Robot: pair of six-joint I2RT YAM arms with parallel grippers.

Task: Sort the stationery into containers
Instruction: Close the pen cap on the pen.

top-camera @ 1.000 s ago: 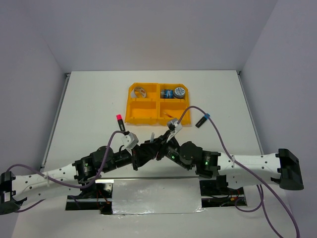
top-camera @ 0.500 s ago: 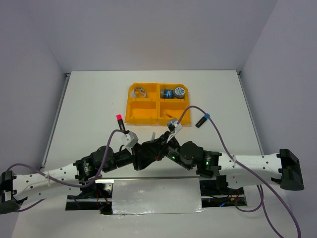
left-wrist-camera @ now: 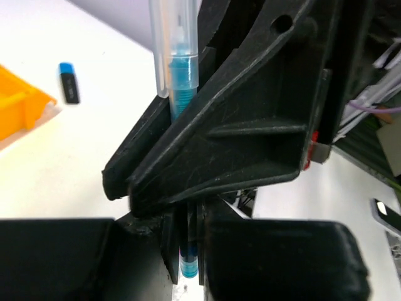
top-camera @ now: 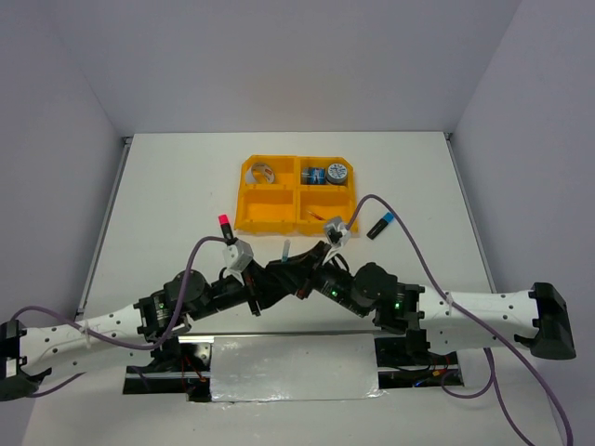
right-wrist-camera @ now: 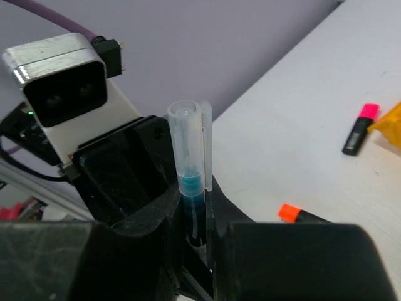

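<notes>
Item under inspection: one thin blue pen (right-wrist-camera: 190,157) with a clear barrel, a blue ink core and a clear clipped cap.

Location: centre of the white table (top-camera: 167,186), toward its near edge, raised off the surface where the two arms meet.

Orientation: the long axis stands close to upright. The capped end is uppermost. The lower end is hidden between black fingers.

Left gripper (left-wrist-camera: 188,241): jaws closed together on the pen's lower barrel, where a short blue length shows in the narrow gap.

Right gripper (right-wrist-camera: 197,248): jaws likewise clamped on the pen, just above the left grip. The two sets of fingers are pressed close against each other.

Next outward: a black marker with an orange cap (right-wrist-camera: 291,213) lies flat on the table just beside the grippers.

Further out, left: a black marker with a pink cap (top-camera: 224,223) lies flat, near the tray's near-left corner but apart from it.

Further out, right: a black marker with a blue cap (top-camera: 381,226) lies flat, near the tray's near-right corner, capped end pointing far and right.

Farthest: an orange plastic tray with four compartments (top-camera: 256,226) sits flat. Its far-left compartment holds a silvery ring (top-camera: 263,172). Its far-right compartment holds blue-grey tape rolls (top-camera: 337,172). The near-left compartment looks empty; the near-right one holds a thin red-orange item.
</notes>
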